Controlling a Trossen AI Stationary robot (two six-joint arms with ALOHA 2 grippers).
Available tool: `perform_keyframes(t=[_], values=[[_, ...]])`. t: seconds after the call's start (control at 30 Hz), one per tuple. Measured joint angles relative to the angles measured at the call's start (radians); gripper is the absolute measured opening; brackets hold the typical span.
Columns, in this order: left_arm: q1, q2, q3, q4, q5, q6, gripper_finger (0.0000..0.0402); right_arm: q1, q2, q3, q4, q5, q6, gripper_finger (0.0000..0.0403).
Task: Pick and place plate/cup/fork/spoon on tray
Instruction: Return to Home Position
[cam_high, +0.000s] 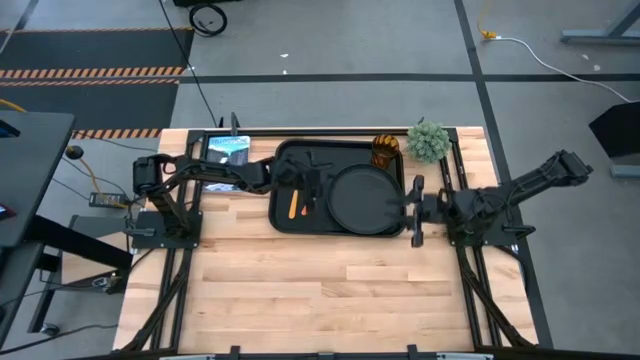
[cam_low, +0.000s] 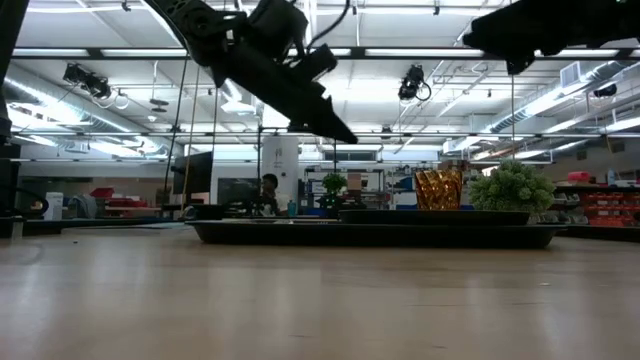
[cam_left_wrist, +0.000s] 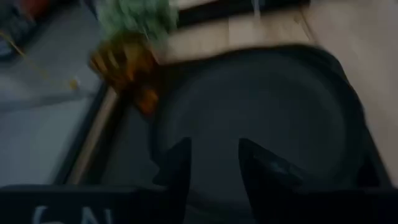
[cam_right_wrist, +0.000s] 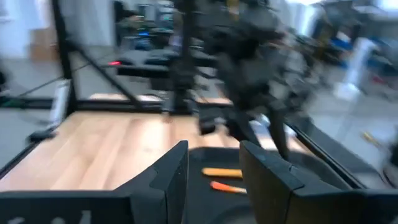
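Tray (cam_high: 283, 222) sits in the upper middle of the high view, its long far edge close to the table's (cam_high: 320, 290) back rim. Plate (cam_high: 366, 196) fills the tray's right half, its rim nearly touching the tray's near and right walls. Cup (cam_high: 386, 151) stands at the tray's upper right corner, whether inside the rim or just on it I cannot tell, with the plant (cam_high: 429, 141) just to its right on the wood. Two orange handles lie side by side in the tray's left half, left of the plate; which is the fork (cam_high: 292, 206) and which the spoon (cam_high: 306, 207) is hard to tell from above.

Left gripper (cam_high: 308, 182) hangs over the tray's left half, above the handles; in the low view it (cam_low: 335, 133) is well clear of the tray, fingers (cam_left_wrist: 176, 167) parted with a narrow gap and nothing between them. Right gripper (cam_high: 413, 210) hovers at the tray's right edge, just beside the plate, fingers (cam_right_wrist: 173, 169) apart by a moderate gap and empty.

The lower half of the high view is bare wood; open space also lies left of the tray.
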Motion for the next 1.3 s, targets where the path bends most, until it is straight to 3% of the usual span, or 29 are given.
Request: perform_keyframes(t=[0.23, 0.57, 0.73, 0.83, 1.13, 1.3], values=[[0.007, -0.002, 0.0, 0.116, -0.002, 0.058, 0.0142, -0.012, -0.106, 0.0, -0.029, 0.079, 0.094, 0.0151], [-0.033, -0.111, -0.001, -0.001, 0.005, -0.071, 0.0142, 0.02, -0.188, 0.0, -0.058, 0.047, 0.098, 0.0151], [-0.052, -0.197, 0.0, -0.105, 0.158, -0.163, 0.0141, 0.02, -0.186, -0.048, 0.037, 0.0, 0.135, 0.0151], [-0.07, -0.241, -0.002, -0.171, 0.199, -0.204, 0.0141, 0.015, -0.186, -0.107, 0.142, 0.0, 0.138, 0.0151], [-0.156, -0.432, -0.182, -0.163, 0.204, -0.333, 0.0141, -0.011, -0.244, -0.242, 0.268, 0.036, 0.237, 0.0151], [-0.186, -0.586, -0.317, -0.12, 0.204, -0.386, 0.0141, -0.011, -0.311, -0.298, 0.267, 0.146, 0.291, 0.0151]])
